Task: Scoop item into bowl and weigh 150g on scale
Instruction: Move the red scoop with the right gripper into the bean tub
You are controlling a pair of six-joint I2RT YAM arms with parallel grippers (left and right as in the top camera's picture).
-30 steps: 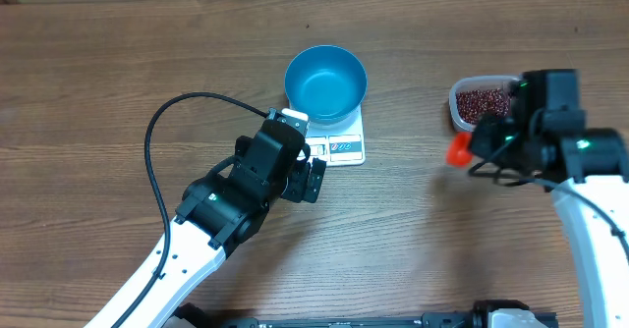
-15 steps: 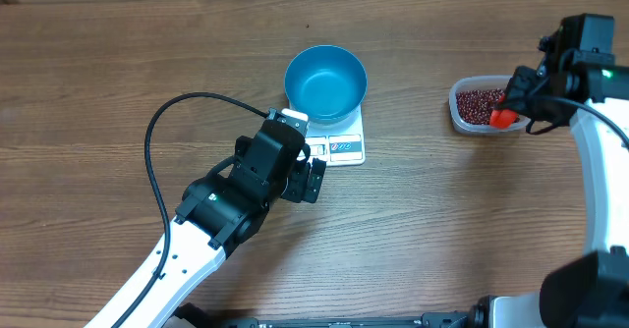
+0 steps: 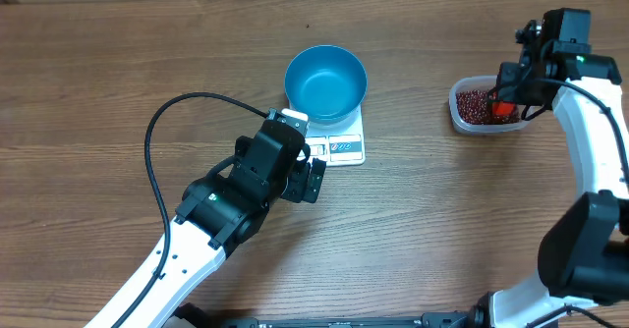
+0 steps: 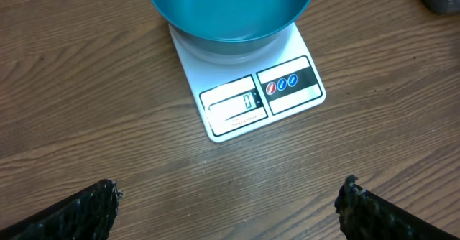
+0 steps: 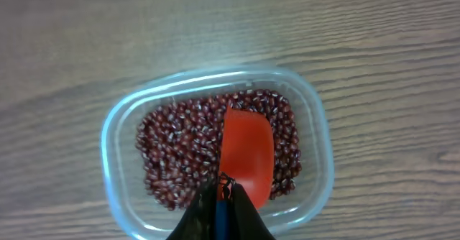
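Progress looks early: nothing has been weighed yet, judging by how things lie. Nearest the robot, the left gripper point(image 4: 227, 200) hovers well above the wood-grain table point(image 3: 98, 73) with its rough black fingers spread wide and nothing between them. Just beyond it sits the scale point(image 4: 251, 100), a flat white plastic rectangle with a small display and round red and blue buttons along its near edge; the reading is too small to tell. On it stands the blue bowl point(image 4: 230, 10), round, deep and smooth, with a bare bottom. Well apart, at the far right, the right gripper point(image 5: 223, 197) is clamped on the handle of a glossy red scoop point(image 5: 248, 150). The scoop's blade rests among the red-brown beans point(image 5: 172, 154), a loose, speckled heap in a clear rounded-rectangle tub point(image 5: 108, 146). Every scoop, transfer and the weighing seem left to do.
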